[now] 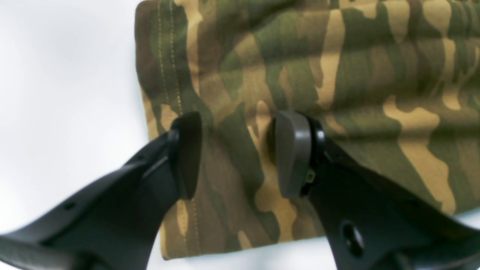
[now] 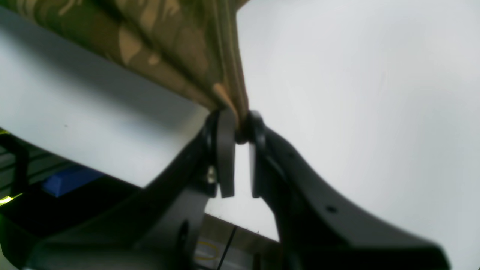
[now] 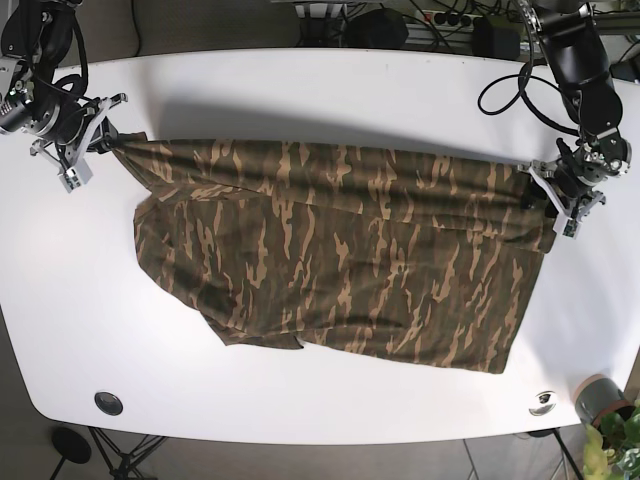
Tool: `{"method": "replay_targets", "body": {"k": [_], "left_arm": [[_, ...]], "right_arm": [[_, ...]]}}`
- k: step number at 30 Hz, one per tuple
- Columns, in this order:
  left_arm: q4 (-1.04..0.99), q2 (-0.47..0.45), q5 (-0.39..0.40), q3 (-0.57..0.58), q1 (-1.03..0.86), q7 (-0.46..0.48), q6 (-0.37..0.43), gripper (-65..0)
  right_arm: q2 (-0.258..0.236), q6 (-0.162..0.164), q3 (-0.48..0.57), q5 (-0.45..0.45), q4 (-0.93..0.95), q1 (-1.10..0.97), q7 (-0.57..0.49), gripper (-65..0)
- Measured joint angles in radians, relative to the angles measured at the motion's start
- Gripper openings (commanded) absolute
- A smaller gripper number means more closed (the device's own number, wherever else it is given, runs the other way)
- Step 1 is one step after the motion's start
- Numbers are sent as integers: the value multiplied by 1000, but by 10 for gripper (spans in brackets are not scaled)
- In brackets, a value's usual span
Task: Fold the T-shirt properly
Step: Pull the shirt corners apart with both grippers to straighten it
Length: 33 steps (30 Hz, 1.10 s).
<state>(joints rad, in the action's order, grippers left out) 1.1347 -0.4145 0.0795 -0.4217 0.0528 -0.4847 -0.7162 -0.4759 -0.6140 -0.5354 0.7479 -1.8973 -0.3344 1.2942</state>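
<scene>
Left wrist view: the left gripper (image 1: 238, 155) stands with its jaws about half open, one finger (image 1: 186, 155) on each side of a strip of the camouflage T-shirt (image 1: 337, 67). The cloth lies flat beneath and between the fingers, and nothing is clamped. A stitched hem runs along the shirt's edge beside the white table (image 1: 63, 93).

Right wrist view: the right gripper (image 2: 242, 131) is pinched nearly closed, its tips clamped on a bunched corner of the T-shirt (image 2: 180, 48). The fabric rises from the jaws in tight folds, lifted off the white table (image 2: 356, 93). A blue object (image 2: 65, 180) shows, blurred, below the table's edge.

Base view: the T-shirt (image 3: 340, 260) lies spread across the middle of the white table (image 3: 300, 90), its far edge drawn out in a line between the two arms. At the view's left, the right gripper (image 3: 103, 138) holds the shirt's far-left corner, pulled to a point. At the view's right, the left gripper (image 3: 549, 195) sits at the shirt's far-right edge; whether it touches the cloth cannot be told from here. Cables (image 3: 520, 85) trail along the table's far edge, and a potted plant (image 3: 615, 440) stands off the near-right corner.
</scene>
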Motion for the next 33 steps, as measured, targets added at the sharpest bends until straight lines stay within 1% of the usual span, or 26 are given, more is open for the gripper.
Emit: {"method": "replay_targets", "body": {"k": [2, 4, 5, 6, 7, 8, 15, 18, 21, 26, 30, 31, 33], "left_arm": [[0, 0, 0, 0, 0, 0, 0, -358], [0, -2, -1, 0, 0, 0, 2, -358], [0, -5, -3, 0, 0, -1, 6, -358], [0, -6, -8, -1, 0, -1, 7, -358], [0, -8, -9, -1, 0, -5, 8, -358], [0, -8, -10, -2, 0, -5, 8, -358], [0, -8, -12, -3, 0, -5, 9, -358], [0, -8, -11, -3, 0, -7, 9, -358], [1, -8, -12, -3, 0, -8, 9, -358], [1, -8, -12, -3, 0, -8, 10, -358], [1, -8, -11, -3, 0, -11, 11, -358], [1, -8, -11, -3, 0, -11, 11, -358], [1, -8, -9, -3, 0, -11, 11, -358]], "right_arm": [[0, 0, 0, -3, 0, -2, 1, -509], [2, 1, -3, -20, 0, -3, 4, -420], [2, 5, -5, -23, 1, -5, 12, -392], [2, 4, -8, -28, 2, -6, 13, -342], [3, 4, -13, -29, 2, -12, 11, -320], [9, 3, -15, -29, 2, -18, 8, -314], [84, 4, -70, -15, -5, -41, 12, -311], [123, 3, -68, 44, -5, -39, 8, -311], [178, 4, -68, 43, -5, -38, 8, -311], [246, 4, -68, 42, -5, -10, 14, -315], [313, 4, -67, 42, -4, 48, 7, -315], [321, 5, -64, 43, -5, 56, -1, -317], [341, 9, -62, 41, -4, 73, 2, -363]]}}
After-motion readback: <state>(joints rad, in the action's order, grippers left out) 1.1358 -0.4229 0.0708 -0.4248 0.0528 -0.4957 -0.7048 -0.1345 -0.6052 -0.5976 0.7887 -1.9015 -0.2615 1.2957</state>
